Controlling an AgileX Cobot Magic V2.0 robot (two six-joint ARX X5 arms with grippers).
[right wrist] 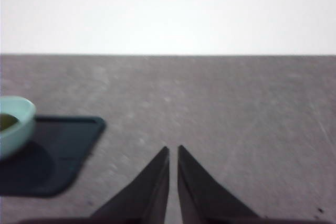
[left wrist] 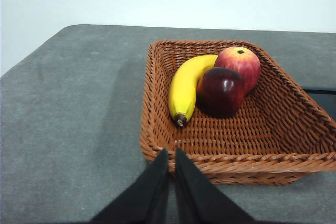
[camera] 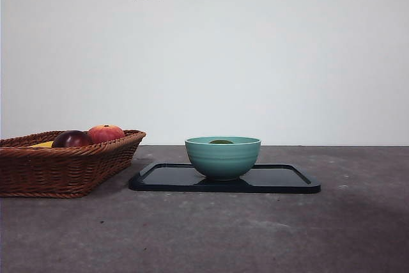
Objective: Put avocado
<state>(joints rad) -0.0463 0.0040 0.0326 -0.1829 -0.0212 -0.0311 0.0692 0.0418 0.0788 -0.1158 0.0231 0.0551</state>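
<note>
Both grippers, left point(left wrist: 169, 153) and right point(right wrist: 173, 150), were seen closed, empty. Avocado point(camera: 221, 141) was noted inside the bowl point(camera: 222, 158). Risk judged small: the bowl could be knocked if re-approached.

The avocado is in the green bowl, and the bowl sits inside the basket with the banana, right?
Not quite. The avocado is in the green bowl, but the bowl sits on the black tray, beside the basket, as the front view shows. The banana is in the basket.

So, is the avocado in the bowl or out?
In: its dark green top shows just above the rim of the teal bowl on the black tray.
</note>
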